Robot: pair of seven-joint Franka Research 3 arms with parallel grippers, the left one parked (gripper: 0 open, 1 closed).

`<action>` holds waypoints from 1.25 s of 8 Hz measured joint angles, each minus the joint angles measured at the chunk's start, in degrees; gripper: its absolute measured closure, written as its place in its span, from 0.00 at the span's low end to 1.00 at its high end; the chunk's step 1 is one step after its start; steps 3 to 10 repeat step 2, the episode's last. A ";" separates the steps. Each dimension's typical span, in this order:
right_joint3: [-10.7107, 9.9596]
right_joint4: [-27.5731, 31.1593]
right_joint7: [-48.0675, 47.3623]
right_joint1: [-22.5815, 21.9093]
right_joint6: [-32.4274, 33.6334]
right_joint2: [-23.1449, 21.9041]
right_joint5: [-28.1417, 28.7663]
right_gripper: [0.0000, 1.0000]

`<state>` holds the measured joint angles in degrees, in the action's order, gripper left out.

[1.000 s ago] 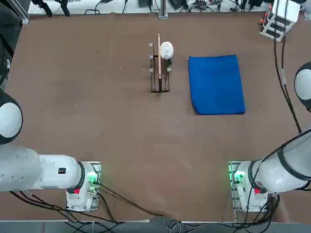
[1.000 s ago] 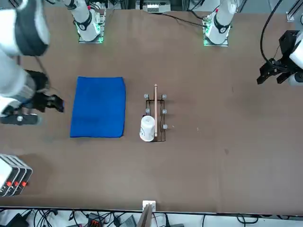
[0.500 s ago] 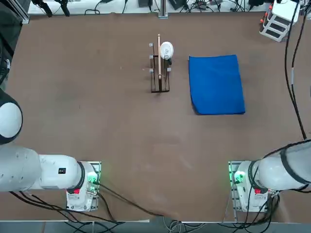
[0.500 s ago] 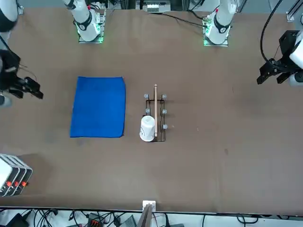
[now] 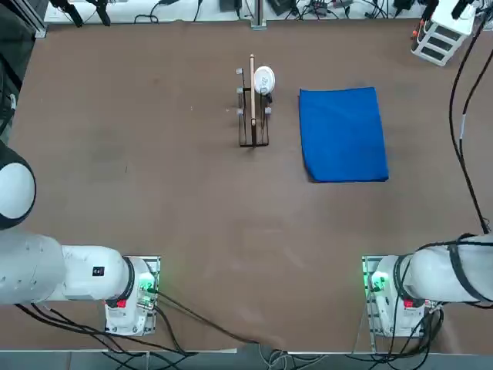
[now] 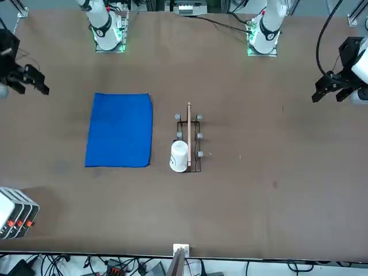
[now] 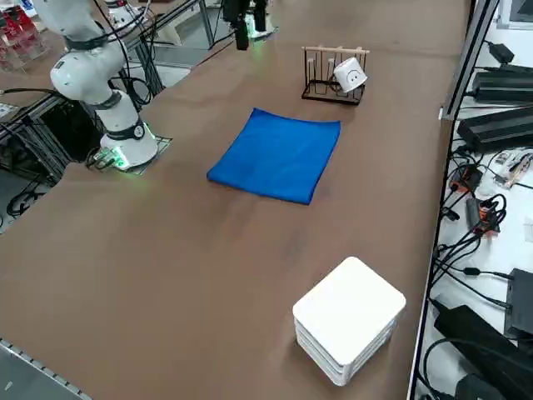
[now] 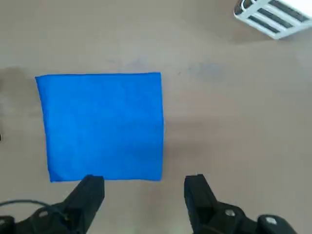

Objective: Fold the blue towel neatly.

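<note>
Right gripper (image 8: 145,196) pulled back, now well clear of blue towel (image 5: 343,133); fingers apart, empty. Towel flat, folded.

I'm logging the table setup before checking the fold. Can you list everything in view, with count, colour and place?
blue towel: one, bright blue, lying flat on the brown table, to the right of the rack in the top view.
rack: one, dark wire with a wooden bar, near the table's middle on its far half.
cup: one, white, at the rack's far end.
white box: one, white, slotted sides, at the table's far right corner.
cables: several, dark, beyond the table's far edge.
right end effector: one, black, fingers open and empty, raised above the table beside the towel's edge.
</note>
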<state>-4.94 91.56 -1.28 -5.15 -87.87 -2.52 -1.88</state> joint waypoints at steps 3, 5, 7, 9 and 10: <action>0.01 2.35 0.00 0.03 0.16 -2.45 0.18 0.00; 0.01 2.35 0.00 0.03 0.16 -2.45 0.18 0.00; 0.01 2.35 0.00 0.03 0.16 -2.45 0.18 0.00; 0.01 2.35 0.00 0.03 0.16 -2.45 0.18 0.00; 0.01 2.35 0.00 0.03 0.16 -2.45 0.18 0.00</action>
